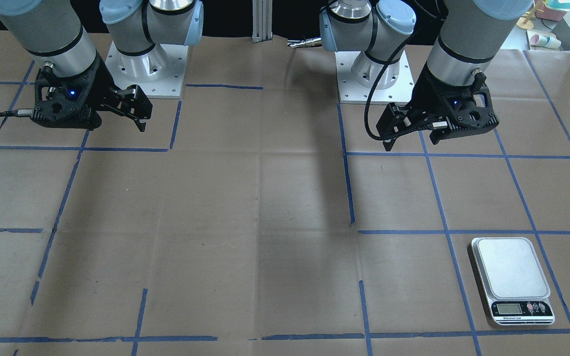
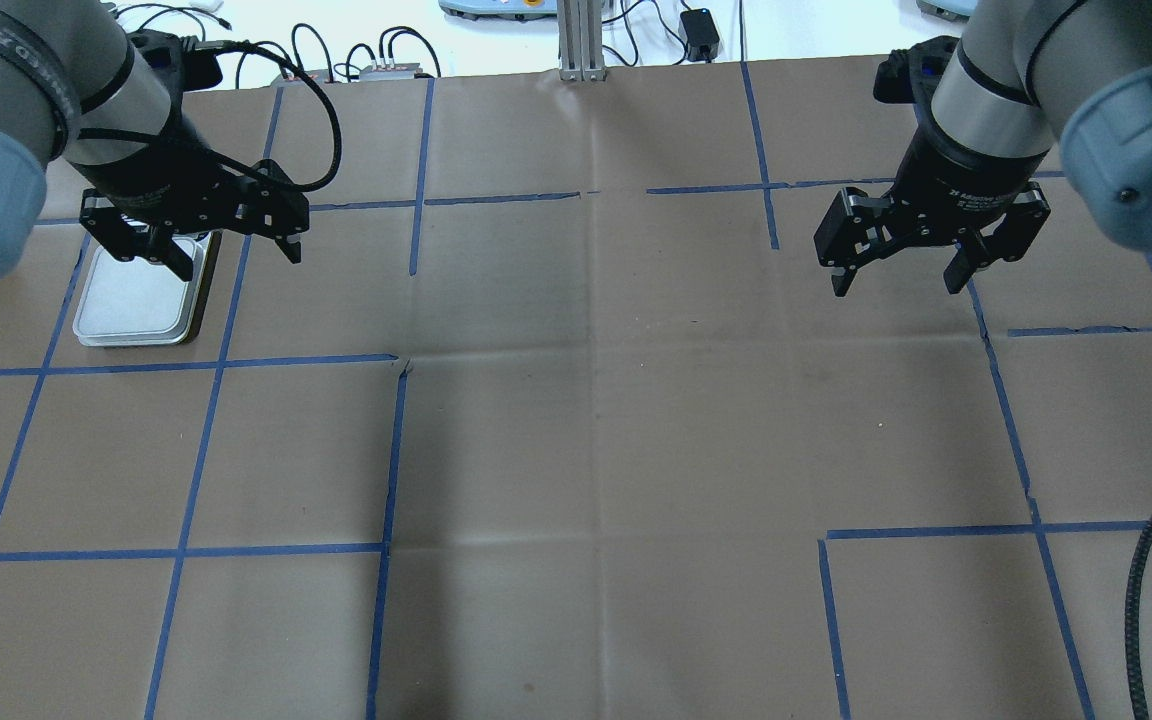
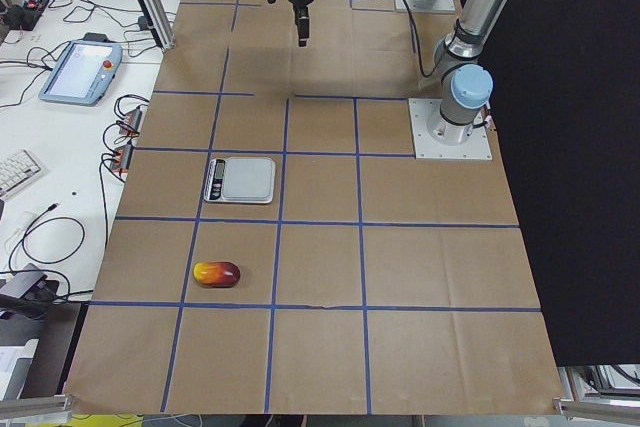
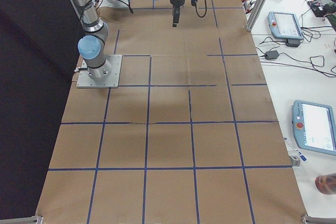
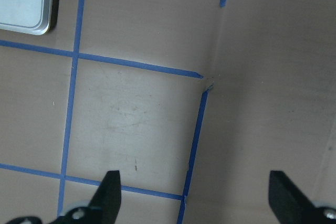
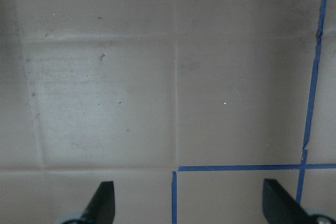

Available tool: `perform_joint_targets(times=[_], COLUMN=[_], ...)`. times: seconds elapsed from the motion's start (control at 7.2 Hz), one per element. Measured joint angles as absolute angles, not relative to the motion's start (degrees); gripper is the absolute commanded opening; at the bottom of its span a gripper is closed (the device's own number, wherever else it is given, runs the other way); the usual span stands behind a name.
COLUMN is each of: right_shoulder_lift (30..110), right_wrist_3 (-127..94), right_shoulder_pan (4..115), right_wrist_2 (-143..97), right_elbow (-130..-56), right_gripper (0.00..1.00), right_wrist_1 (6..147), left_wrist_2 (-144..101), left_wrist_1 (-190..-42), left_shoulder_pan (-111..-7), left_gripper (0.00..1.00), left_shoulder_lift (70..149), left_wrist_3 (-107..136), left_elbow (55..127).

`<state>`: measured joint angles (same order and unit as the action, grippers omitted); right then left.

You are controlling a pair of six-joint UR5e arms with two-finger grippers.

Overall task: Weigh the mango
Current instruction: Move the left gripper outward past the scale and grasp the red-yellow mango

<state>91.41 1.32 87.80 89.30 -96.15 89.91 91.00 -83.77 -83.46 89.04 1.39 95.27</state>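
The mango lies on the brown paper in the exterior left view, red at one end and yellow at the other, about one grid square nearer that camera than the scale. The scale's platform is bare. It also shows in the overhead view and in the left wrist view's corner. My left gripper is open and empty, held high near the scale. My right gripper is open and empty over bare paper. The front-facing view does not show the mango.
Brown paper with a blue tape grid covers the table. The two arm bases stand on white plates at the robot's side. Cables and teach pendants lie on the white bench beyond the far edge.
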Motion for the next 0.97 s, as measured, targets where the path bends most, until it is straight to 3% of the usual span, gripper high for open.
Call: perform_joint_targets(times=[0.56, 0.97], right_shoulder_lift=[91.4, 91.41], right_wrist_3=[1.32, 1.32], right_shoulder_pan=[87.8, 87.8], right_wrist_2=[89.3, 89.3], right_elbow=[-96.15, -96.15], right_gripper=[1.0, 1.0], right_wrist_1=[89.91, 89.91], left_wrist_2=[91.47, 93.75], left_wrist_1=[-81.58, -76.99], left_shoulder_pan=[-62.4, -52.23], left_gripper=[1.0, 1.0], left_shoulder_lift=[95.42, 111.52], left_wrist_3=[-19.21, -23.73], left_elbow=[93.1, 80.33])
